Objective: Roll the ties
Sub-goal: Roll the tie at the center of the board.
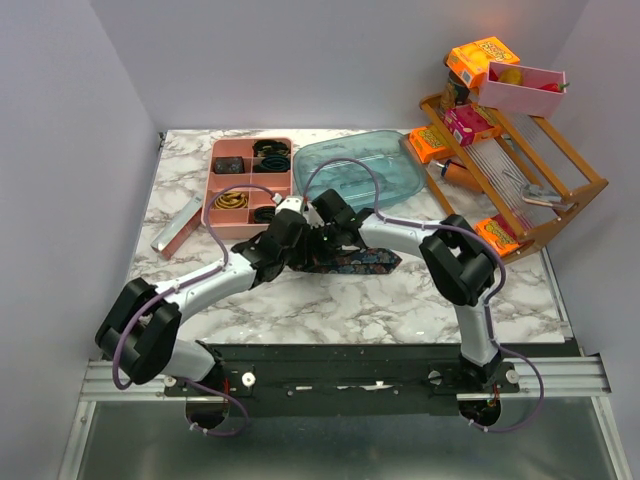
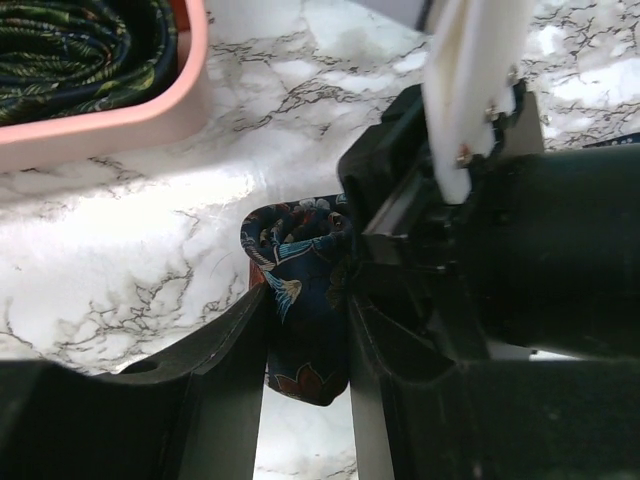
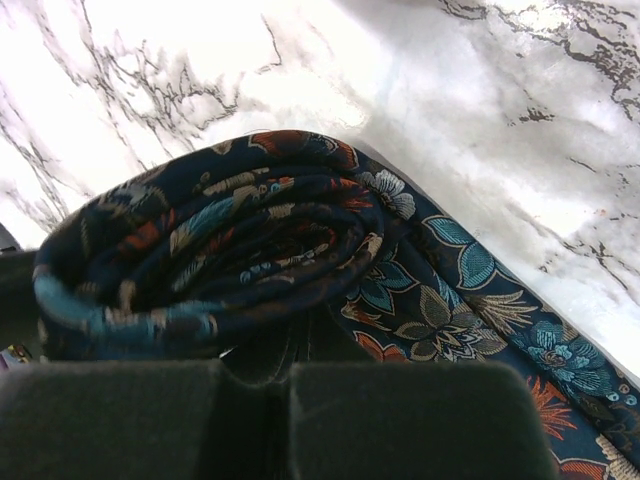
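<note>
Pinching the tie [image 2: 300,290] between narrow left fingers [image 2: 215,385], and apparently nipping the roll's core with near-closed right fingers [image 3: 150,420]. Wound into several turns already, lying mid-desk [image 1: 400,310] between both arms. Flat tail trailing right, yet to be wound. Judged roughly halfway on this one. Beyond, coiled ties [image 1: 272,158] already stowed in the pink tray [image 1: 213,190].

No text, brand or number could be read in any view. The orange box [image 1: 482,55] and the orange packets [image 1: 428,143] on the wooden rack [image 1: 590,185] carried printing, but it was too small and blurred to make out.
</note>
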You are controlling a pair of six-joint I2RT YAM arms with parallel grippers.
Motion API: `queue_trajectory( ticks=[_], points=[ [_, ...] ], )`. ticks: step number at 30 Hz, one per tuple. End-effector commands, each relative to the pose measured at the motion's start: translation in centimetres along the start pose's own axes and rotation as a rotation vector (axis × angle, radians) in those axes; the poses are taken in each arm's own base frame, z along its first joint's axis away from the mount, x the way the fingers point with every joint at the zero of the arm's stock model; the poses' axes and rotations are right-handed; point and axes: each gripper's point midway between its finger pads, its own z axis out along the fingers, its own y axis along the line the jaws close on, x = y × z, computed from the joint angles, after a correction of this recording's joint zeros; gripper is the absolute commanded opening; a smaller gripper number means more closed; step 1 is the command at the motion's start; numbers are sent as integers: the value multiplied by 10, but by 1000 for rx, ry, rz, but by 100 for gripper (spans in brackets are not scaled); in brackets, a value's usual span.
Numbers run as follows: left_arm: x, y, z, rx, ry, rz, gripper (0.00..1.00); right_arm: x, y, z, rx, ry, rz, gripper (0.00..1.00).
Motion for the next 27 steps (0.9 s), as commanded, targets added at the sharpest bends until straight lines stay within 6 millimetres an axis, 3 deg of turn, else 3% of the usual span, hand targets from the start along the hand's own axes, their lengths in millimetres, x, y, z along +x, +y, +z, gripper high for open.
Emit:
queue_trajectory(
  ticks=[1,13,22,27],
  points=[
    [-10,-8,2,-15,-26,14,45,-5,8,7,-25,-2,1,1],
    [-9,-4,11,-88,-1,17,46,-9,12,1,-29,-19,-1,1],
    [-8,12,14,-203,44,57,44,-21,16,-32,4,-96,-17,1],
    [-11,17,13,-243,54,82,44,-23,3,-47,53,-123,-14,1]
  ],
)
